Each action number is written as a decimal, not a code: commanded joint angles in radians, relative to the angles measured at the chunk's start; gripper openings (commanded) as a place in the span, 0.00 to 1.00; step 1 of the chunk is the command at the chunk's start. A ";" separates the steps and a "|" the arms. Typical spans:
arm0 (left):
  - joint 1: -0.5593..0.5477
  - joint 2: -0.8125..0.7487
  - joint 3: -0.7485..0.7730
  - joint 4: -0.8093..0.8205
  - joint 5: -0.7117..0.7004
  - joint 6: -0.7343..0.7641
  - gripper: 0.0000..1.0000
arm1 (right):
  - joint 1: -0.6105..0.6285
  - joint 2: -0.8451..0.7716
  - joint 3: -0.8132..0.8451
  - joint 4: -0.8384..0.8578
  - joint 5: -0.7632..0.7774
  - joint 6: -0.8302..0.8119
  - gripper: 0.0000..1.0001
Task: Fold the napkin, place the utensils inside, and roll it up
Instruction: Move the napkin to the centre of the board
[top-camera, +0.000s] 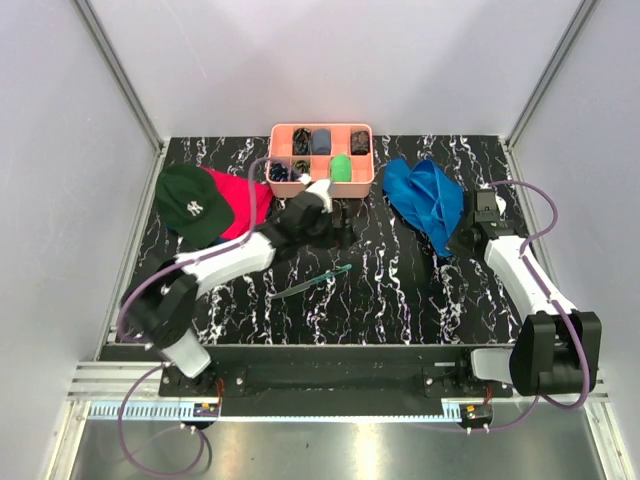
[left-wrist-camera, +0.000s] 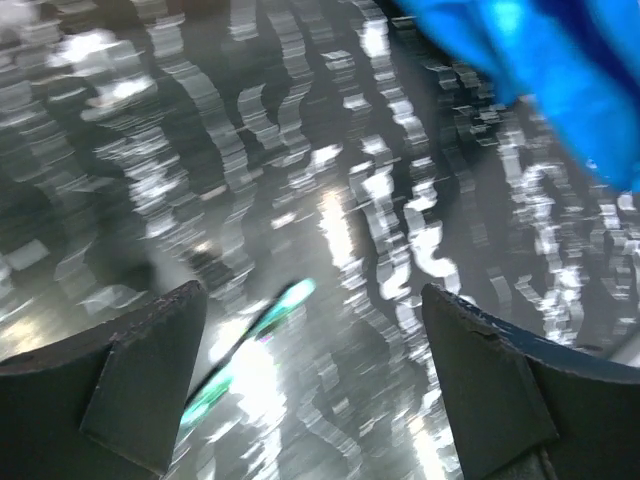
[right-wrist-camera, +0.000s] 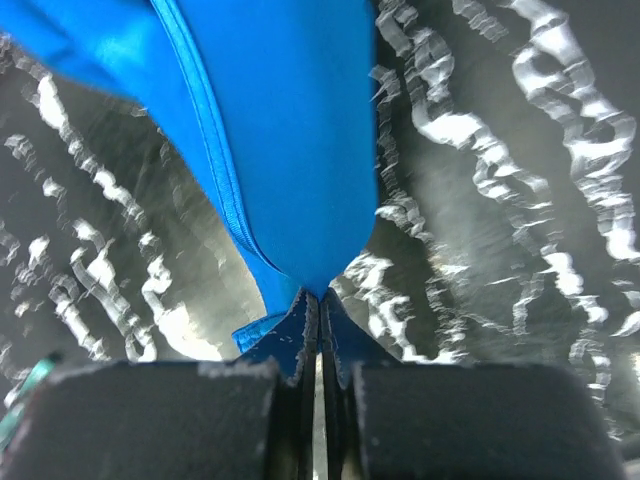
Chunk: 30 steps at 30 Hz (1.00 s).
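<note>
The blue napkin (top-camera: 425, 195) lies bunched at the right of the black marbled table, and my right gripper (top-camera: 458, 240) is shut on its near corner. In the right wrist view the cloth (right-wrist-camera: 280, 130) stretches up and away from the pinched jaws (right-wrist-camera: 320, 300). The teal utensils (top-camera: 312, 283) lie on the table near the middle front. My left gripper (top-camera: 338, 230) hovers open above the table centre, with nothing between its fingers. Its wrist view is blurred and shows a utensil (left-wrist-camera: 250, 345) below between the fingers (left-wrist-camera: 130, 370), plus napkin (left-wrist-camera: 560, 70) at top right.
A pink tray (top-camera: 322, 176) of small items stands at the back centre. A dark green cap (top-camera: 192, 204) rests on a red cloth (top-camera: 245, 205) at the back left. Grey walls enclose the table on three sides.
</note>
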 joint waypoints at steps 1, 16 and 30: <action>-0.029 0.131 0.150 0.151 0.109 -0.078 0.88 | 0.005 -0.036 -0.071 0.076 -0.222 0.071 0.00; -0.044 -0.049 -0.262 0.306 0.199 -0.233 0.82 | 0.441 0.117 -0.241 0.340 -0.356 0.344 0.00; -0.048 -0.233 -0.348 0.177 0.149 -0.182 0.84 | 0.254 0.352 0.404 0.016 0.034 -0.041 0.75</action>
